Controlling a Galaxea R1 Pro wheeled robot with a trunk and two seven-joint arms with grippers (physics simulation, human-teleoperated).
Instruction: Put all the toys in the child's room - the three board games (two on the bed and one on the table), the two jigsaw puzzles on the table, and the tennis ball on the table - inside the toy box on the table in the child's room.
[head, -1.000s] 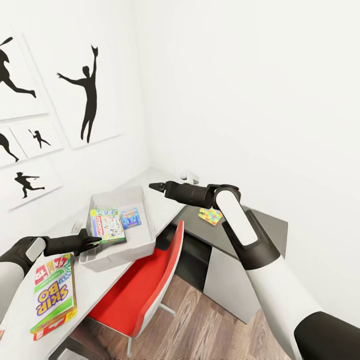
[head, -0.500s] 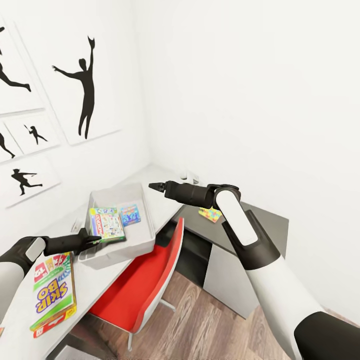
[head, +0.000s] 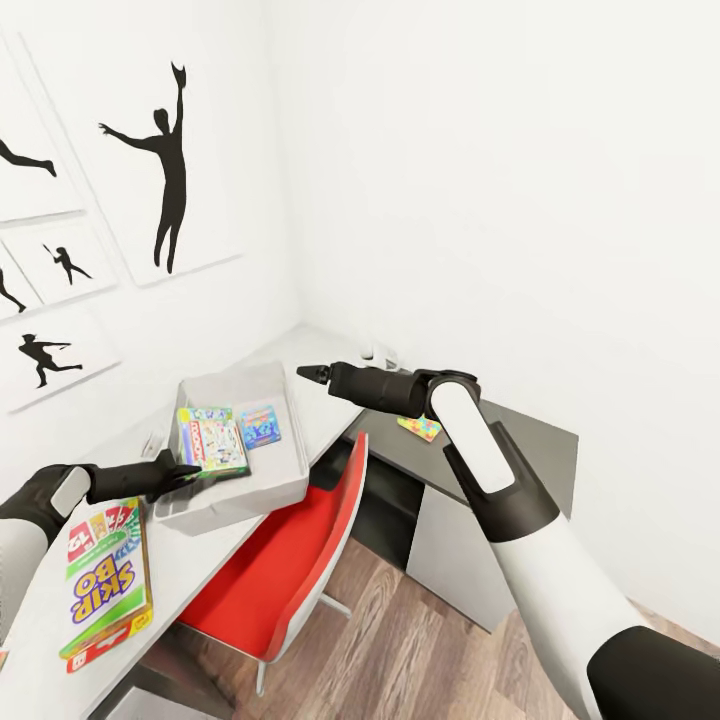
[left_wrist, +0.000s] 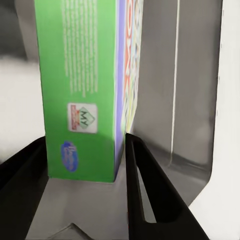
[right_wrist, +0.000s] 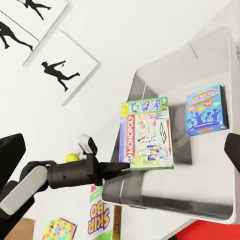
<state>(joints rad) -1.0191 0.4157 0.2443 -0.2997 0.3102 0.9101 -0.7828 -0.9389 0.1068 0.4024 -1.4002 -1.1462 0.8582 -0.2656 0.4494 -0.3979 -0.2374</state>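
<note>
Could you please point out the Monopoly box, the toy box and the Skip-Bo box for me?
Monopoly box (head: 213, 443), head view, printed lid.
Toy box (head: 283, 482), head view, near right wall.
Skip-Bo box (head: 106, 582), head view, lettered top face.

Monopoly box (left_wrist: 82, 85) top cropped past the fingers (left_wrist: 137, 185); jigsaw puzzle (head: 421, 428) half hidden behind right forearm (head: 385, 388).

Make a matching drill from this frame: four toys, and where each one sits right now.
Things:
1. White-green Monopoly game box
2. Small blue game box
3. White Skip-Bo game box
4. Multicoloured jigsaw puzzle square

Places:
A. Flat on the light grey table, outside the bin
B. On the lower dark grey cabinet
C. Lying in the pale grey toy box, untouched
D. Over the toy box, pinched in the left gripper

Pairs: 1-D, 2-C, 3-A, 4-B
</note>
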